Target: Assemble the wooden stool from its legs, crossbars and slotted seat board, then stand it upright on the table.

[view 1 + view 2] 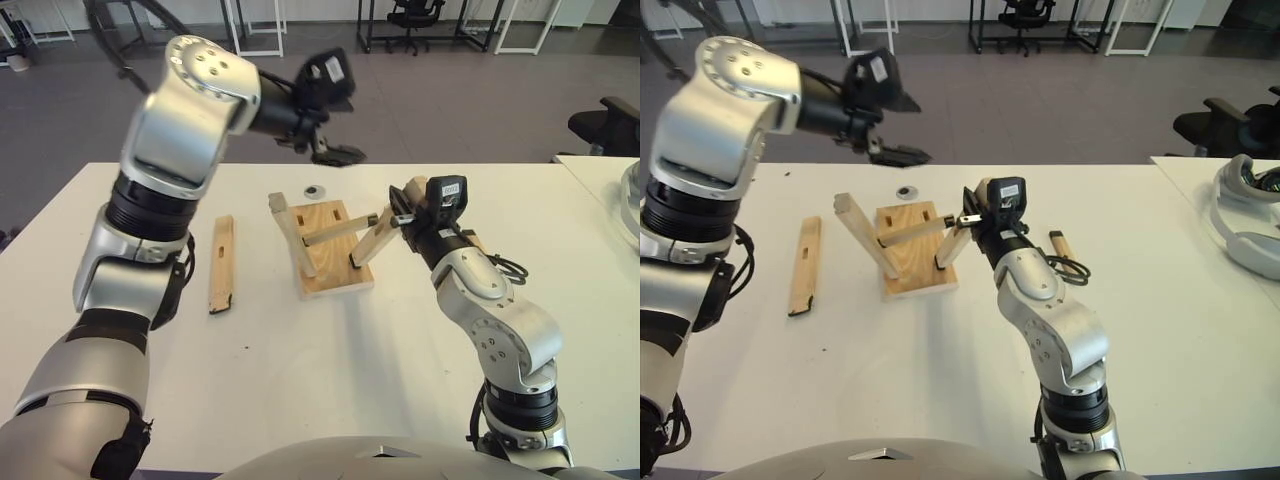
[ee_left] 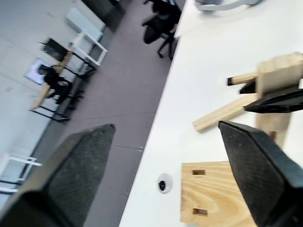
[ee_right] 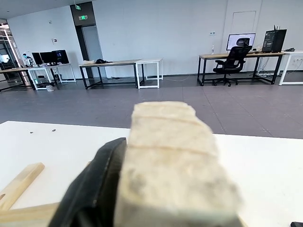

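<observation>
The slotted seat board [image 1: 338,268] lies flat in the middle of the table. On it stand two legs [image 1: 292,236], with a crossbar [image 1: 336,229] fixed to the left one only; both lean. My right gripper [image 1: 396,216] is shut on the top of the right leg [image 1: 371,242], whose end grain [image 3: 173,161] sits beside one black finger [image 3: 94,189]. My left gripper [image 1: 336,152] hangs open above the table's far edge, behind the board, with nothing in it; its fingertips [image 2: 246,142] frame the board [image 2: 213,194]. A loose slotted wooden piece [image 1: 222,264] lies to the left.
A small round disc [image 1: 316,190] lies behind the board. A short wooden piece [image 1: 1060,243] and a black cable [image 1: 1072,268] lie by my right forearm. A headset [image 1: 1250,225] rests on the neighbouring table at the right. The near half of the table is bare.
</observation>
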